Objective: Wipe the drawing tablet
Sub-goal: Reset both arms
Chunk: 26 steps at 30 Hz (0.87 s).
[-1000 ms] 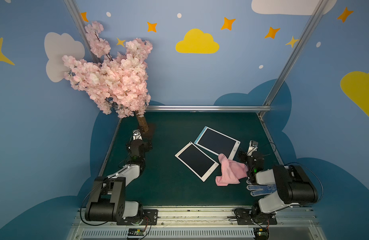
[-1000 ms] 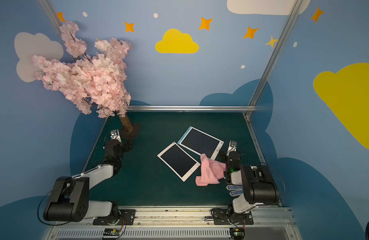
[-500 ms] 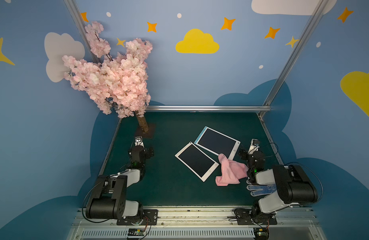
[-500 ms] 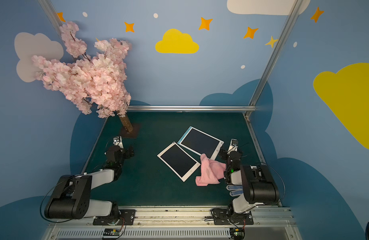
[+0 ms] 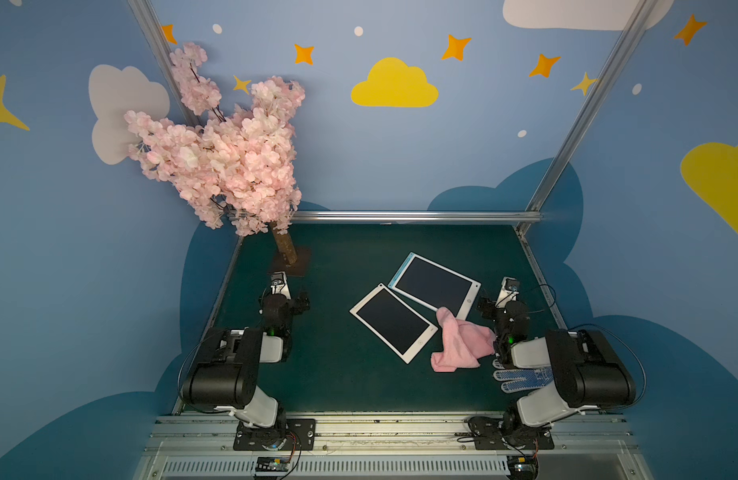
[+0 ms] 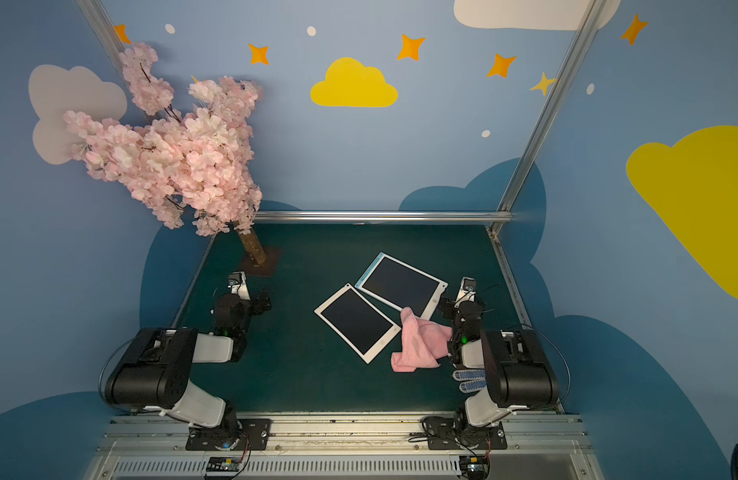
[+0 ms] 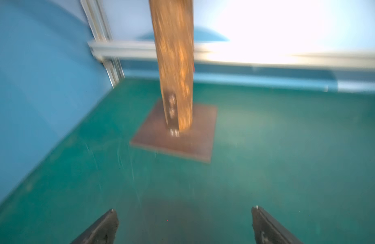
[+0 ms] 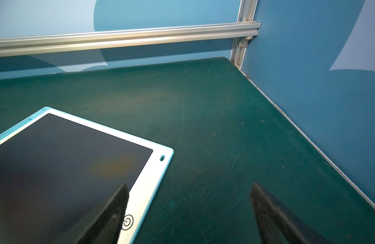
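- On the green tabletop (image 5: 338, 374), roughly mid-way across, two tablets lie flat side by side and at an angle: a white-framed drawing tablet (image 5: 392, 322) nearer the arms and a blue-edged drawing tablet (image 5: 436, 286) behind it. Both screens are dark.
- A crumpled pink cloth (image 5: 463, 345) sits right by them on the right arm's side. Its tip rests against the blue-edged one's near edge, and it's just beside the white one's corner. Nobody's holding it.
- The right end effector (image 8: 189, 186) has its jaws spread wide with nothing in them. In its wrist view one finger hangs over the blue-edged tablet's corner by the round button. Can't tell if it's touching.
- The left end effector (image 7: 184, 211) is also wide open and empty, over bare mat. It points at the trunk (image 7: 176, 63) and base plate (image 7: 182, 143) of the blossom tree (image 5: 226, 158). That wrist view is pretty blurry.
- A dotted glove (image 5: 521, 378) pokes out from under the right arm.
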Available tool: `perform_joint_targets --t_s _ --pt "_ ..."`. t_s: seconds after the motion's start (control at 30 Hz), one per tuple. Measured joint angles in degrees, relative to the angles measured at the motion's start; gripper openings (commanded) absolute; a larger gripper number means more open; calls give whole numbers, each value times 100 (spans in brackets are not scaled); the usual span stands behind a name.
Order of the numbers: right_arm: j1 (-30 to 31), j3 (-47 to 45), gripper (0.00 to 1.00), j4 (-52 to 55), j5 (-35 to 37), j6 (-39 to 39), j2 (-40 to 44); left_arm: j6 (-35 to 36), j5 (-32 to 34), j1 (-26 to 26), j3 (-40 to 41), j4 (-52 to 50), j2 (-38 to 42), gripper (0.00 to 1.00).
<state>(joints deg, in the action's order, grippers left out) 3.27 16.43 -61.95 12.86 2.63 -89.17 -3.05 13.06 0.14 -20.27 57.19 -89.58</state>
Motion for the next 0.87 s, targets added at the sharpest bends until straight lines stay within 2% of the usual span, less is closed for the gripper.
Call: perform_joint_targets --t_s 0.17,0.87 --pt "70 271 93 280 0 -33 0 -17 -44 2 31 -72 -31 100" --pt "85 289 93 455 0 -55 0 -17 -63 2 31 -101 -35 100"
